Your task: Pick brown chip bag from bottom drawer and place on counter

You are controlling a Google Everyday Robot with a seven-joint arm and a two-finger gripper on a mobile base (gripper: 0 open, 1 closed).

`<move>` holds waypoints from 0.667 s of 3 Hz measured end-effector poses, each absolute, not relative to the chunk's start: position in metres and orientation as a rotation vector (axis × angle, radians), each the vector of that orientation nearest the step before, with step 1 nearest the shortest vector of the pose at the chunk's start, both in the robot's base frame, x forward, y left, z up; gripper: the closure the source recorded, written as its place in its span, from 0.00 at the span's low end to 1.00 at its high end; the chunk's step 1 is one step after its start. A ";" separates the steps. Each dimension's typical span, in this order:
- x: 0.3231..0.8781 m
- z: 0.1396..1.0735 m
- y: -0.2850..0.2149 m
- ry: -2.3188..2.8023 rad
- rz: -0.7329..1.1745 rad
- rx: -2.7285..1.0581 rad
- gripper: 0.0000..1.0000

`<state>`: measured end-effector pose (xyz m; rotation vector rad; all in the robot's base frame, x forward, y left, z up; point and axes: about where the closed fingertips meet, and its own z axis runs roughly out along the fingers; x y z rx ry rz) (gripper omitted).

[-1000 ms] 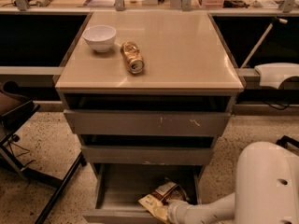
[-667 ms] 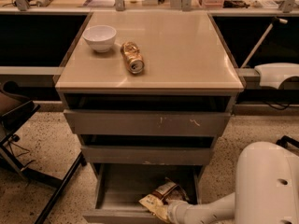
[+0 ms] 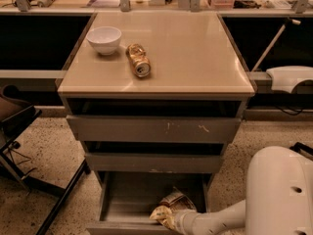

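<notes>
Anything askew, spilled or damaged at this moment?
The gold can lies tipped on its side on the counter, beside an upright white bowl; nothing spilled. The gripper is down in the bottom drawer at the crumpled brown chip bag.

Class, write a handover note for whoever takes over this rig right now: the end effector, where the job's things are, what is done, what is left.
End effector: low inside the bottom drawer, right at the brown chip bag; it has a grip on the bag's end.
Bag: in the drawer's front right part, not lifted out.
Counter: a white bowl and a gold can on its side sit on the left part.
Done: drawer open, arm reached in.
Left: lift the bag out, set it on the counter.
</notes>
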<state>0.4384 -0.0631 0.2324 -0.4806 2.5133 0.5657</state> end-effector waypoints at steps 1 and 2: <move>0.440 0.267 -0.045 2.502 0.567 -0.610 1.00; 0.445 0.330 -0.024 2.463 0.566 -0.730 1.00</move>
